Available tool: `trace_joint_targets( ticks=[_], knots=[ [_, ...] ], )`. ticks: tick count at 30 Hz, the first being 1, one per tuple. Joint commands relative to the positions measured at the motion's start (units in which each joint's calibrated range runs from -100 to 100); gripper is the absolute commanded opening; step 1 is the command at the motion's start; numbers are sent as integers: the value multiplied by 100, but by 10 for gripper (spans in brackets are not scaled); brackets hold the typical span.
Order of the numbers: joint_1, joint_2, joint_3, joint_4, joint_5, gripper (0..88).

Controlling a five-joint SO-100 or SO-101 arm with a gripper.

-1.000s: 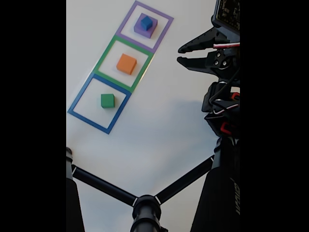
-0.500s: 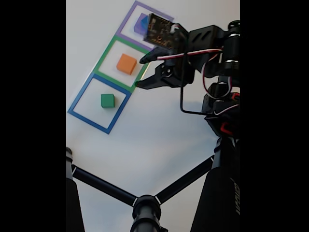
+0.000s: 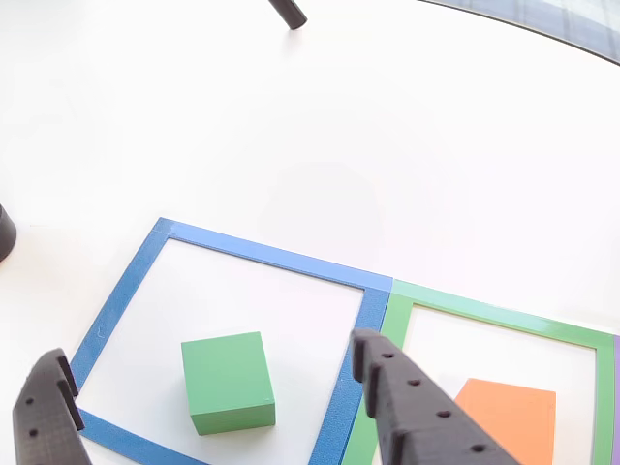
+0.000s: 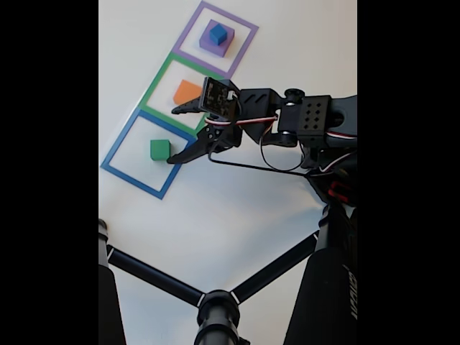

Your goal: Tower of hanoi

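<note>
Partly legible white lettering is seen on the black tripod leg (image 4: 338,302) at the lower right of the fixed view, but it cannot be read. Three taped squares are laid in a row on the white table (image 4: 237,208): a blue square (image 4: 147,153), a green square (image 4: 184,95) and a purple square (image 4: 216,38). A green cube (image 4: 160,149) is set inside the blue square, an orange cube (image 4: 185,91) inside the green one, and a small blue cube (image 4: 218,33) on a purple block (image 4: 210,44) in the purple one. The gripper (image 4: 172,136) is held spread wide, grasping nothing, with the green cube (image 3: 228,381) lying between its fingers (image 3: 417,412) and untouched.
</note>
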Motion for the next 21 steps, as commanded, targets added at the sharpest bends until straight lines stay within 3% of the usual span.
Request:
trace_joint_targets(
  ticks=[1,12,21],
  knots=[
    [-65,720,290,-1522,54,345],
    [60,3497,-64,-3926,54,344],
    [21,4757,-610,-4647,54,345]
  ],
)
